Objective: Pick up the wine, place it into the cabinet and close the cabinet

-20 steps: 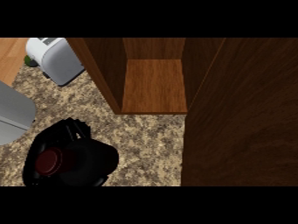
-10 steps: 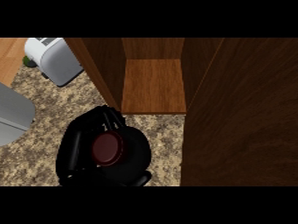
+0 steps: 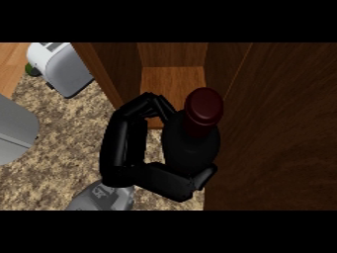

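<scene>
Hand: your one visible hand (image 3: 127,148) was curled round the wine (image 3: 194,138), fingers behind it, thumb low in front; which arm it was, you couldn't tell | Wine: upright, dark red cap up, at the open cabinet (image 3: 172,81) mouth, beside its door (image 3: 287,128) | Counter (image 3: 62,148): toaster (image 3: 60,66) stood far left.

Left hand (image 3: 131,153) carried wine (image 3: 192,133) up-right from counter, now at cabinet (image 3: 172,81) opening
</scene>
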`<state>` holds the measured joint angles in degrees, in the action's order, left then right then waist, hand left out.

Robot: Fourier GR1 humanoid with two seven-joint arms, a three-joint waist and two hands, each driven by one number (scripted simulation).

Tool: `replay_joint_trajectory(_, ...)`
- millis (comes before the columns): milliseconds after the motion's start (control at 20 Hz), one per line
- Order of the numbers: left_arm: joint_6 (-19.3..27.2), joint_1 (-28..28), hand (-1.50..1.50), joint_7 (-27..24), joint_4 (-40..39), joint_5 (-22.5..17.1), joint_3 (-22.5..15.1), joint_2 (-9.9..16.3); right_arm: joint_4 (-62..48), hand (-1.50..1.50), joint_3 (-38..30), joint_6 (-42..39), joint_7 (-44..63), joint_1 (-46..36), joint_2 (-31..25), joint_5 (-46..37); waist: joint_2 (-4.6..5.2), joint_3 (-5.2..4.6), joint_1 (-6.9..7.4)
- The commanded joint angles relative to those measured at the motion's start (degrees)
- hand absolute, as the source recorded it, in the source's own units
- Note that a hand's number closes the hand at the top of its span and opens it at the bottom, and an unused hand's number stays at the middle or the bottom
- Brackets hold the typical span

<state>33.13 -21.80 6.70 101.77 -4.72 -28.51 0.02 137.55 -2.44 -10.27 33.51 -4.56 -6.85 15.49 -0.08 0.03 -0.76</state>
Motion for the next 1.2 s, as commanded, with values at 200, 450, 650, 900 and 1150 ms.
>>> replay_joint_trajectory(200, 8.5, -6.4, 1.5, 2.9, -3.7, 0.8, -3.2, 0.0, 9.9, -1.5, -0.9, 0.8, 4.2, 2.5, -0.3, 5.4, -0.1, -0.02, 0.09)
replay_joint_trajectory(450, 7.4, -11.2, 1.5, 0.9, -10.3, 0.6, 0.2, 0.0, 7.7, -1.5, 0.7, 1.5, 5.1, 0.0, -0.5, 3.1, 0.02, -0.04, 0.22)
replay_joint_trajectory(650, 7.8, -10.5, 1.5, -2.4, -12.1, -1.9, 1.0, 0.0, 11.2, -1.5, -0.6, 0.3, 3.8, 4.4, -0.7, 5.1, -0.01, -0.03, -0.18)
replay_joint_trajectory(900, 13.4, -8.7, 1.5, -9.1, -14.0, -7.6, -3.4, 0.0, 7.9, -1.5, -2.3, 0.5, 4.2, 1.4, -1.9, 5.8, 0.04, -0.04, -0.03)
replay_joint_trajectory(1150, 11.6, -6.8, 1.5, -15.8, -17.4, -11.7, -1.9, 0.0, 9.0, -1.5, -5.0, 1.2, 7.3, -1.7, -4.1, 8.8, 0.01, -0.07, 0.0)
